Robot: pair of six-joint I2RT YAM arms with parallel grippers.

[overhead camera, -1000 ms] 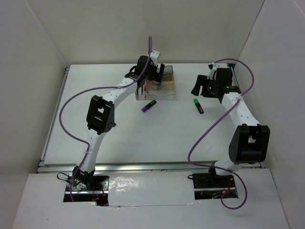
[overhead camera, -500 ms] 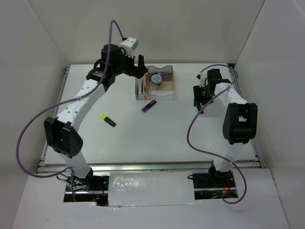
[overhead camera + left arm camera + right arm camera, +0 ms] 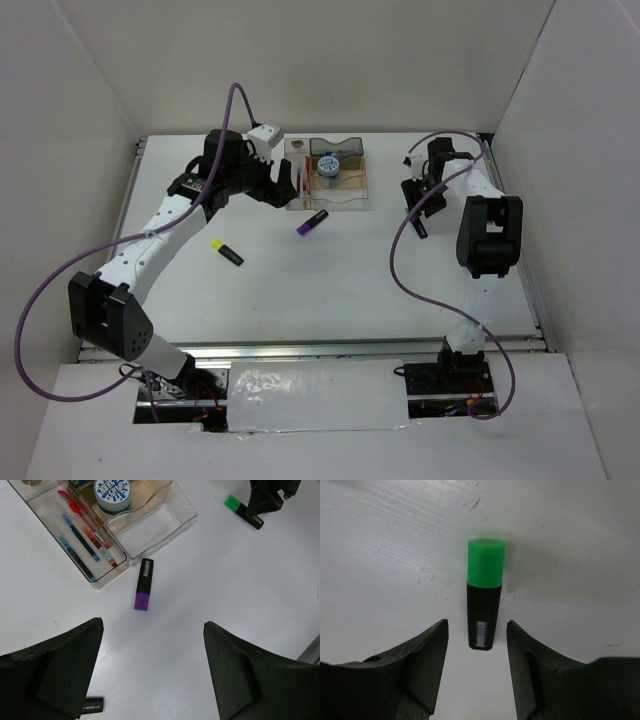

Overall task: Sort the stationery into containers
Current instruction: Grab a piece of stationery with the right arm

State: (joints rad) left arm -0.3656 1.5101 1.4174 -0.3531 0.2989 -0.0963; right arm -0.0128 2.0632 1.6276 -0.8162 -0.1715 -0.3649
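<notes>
Item: white desk (image 3: 330,290) carrying one translucent smoky-brown desk organiser (image 3: 352,190) towards its far edge, with loose stationery around it. Organiser contents: round blue-white tub (image 3: 328,167) upright in a middle compartment; red and blue pens (image 3: 85,525) lying flat, side by side, in the long narrow compartment at the organiser's left side; the near clear compartment (image 3: 150,530) shows only its bare floor. Loose on the desk: purple highlighter (image 3: 312,222) lying flat just beside the organiser's near edge, dark body towards the organiser, purple cap pointing away, not touching it in the left wrist view (image 3: 143,584); yellow highlighter (image 3: 227,252) lying flat, well apart from the organiser, to the left and nearer the arm bases; green highlighter (image 3: 485,600) lying flat on the right part of the desk, well apart from the organiser. Left gripper (image 3: 152,629): fingers spread wide, nothing between them, hanging above the desk just left of the organiser (image 3: 275,187), with the purple highlighter in its view below. Right gripper (image 3: 476,625): fingers partly spread, low over the desk, one on each side of the green highlighter's dark body, with a strip of bare desk showing on both sides; the green cap points away from the gripper.
</notes>
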